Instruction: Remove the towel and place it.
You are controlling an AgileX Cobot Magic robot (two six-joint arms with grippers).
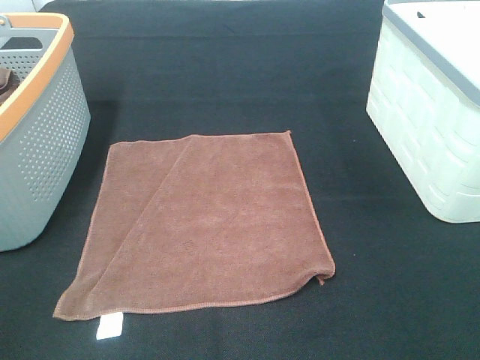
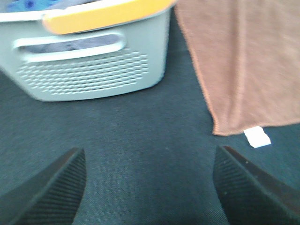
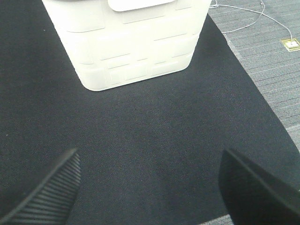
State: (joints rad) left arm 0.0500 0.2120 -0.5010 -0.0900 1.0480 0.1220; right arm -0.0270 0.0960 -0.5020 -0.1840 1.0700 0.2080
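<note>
The reddish-brown towel point(image 1: 206, 225) lay spread flat on the black mat point(image 1: 247, 67) at the centre of the exterior high view, with one diagonal crease running from its far edge toward the near left corner. A small white tag point(image 1: 109, 326) stuck out at that corner, at about seven o'clock from the towel's middle. At about ten o'clock from the towel stood a grey perforated basket point(image 1: 37, 142) with an orange rim, close to the towel's left edge but not touching it. At about two o'clock, well apart from the towel, stood a white bin point(image 1: 427, 120) with a grey rim.

The left gripper point(image 2: 150, 187) hung over bare mat with its jaws spread wide and nothing between them; its camera showed the basket and the tagged corner of the towel ahead. The right gripper point(image 3: 150, 187) likewise hung over bare mat, jaws wide and empty, facing the white bin. Beyond the mat's edge, grey carpet point(image 3: 267, 61) carried a thin white cable point(image 3: 243, 18).
</note>
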